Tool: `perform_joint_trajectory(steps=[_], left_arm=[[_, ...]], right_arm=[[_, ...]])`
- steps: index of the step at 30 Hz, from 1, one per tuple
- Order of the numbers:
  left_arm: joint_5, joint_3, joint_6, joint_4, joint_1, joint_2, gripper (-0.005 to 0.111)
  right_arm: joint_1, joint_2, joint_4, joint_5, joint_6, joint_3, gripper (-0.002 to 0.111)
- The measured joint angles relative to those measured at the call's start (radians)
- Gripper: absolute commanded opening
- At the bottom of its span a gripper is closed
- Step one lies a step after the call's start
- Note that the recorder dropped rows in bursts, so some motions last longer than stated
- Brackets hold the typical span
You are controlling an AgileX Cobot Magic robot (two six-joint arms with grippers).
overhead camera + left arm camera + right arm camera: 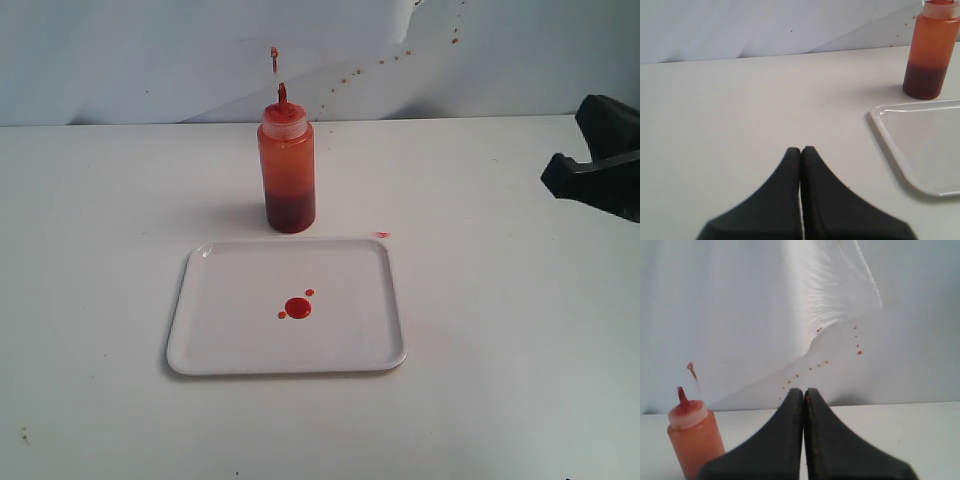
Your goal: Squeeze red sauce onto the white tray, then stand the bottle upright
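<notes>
One round blob of red sauce (297, 308) with two small drops sits near the middle of the white tray (220, 340), and the bottle (286, 170) stands upright just behind the tray's far rim, so I judge the task done. Left gripper (801, 150) and right gripper (803, 391) both have jaws pressed together on nothing, well clear; my worry is a careless sweep tipping the uncapped bottle and spilling it. White table (100, 200) carries a stray red drop (382, 235); pale backdrop (150, 60) is red-speckled.
</notes>
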Motion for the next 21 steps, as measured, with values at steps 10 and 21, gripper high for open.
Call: perform_joint_trajectory(steps=[10,21], left_arm=[[0.000,0.000,0.000,0.000,0.000,0.000,0.000],[0.000,0.000,0.000,0.000,0.000,0.000,0.000]], right_arm=[[-0.040,-0.197,0.032,0.280,-0.239,0.001,0.000],[-0.156,-0.371,0.034,0.528,-0.248,0.002,0.000]])
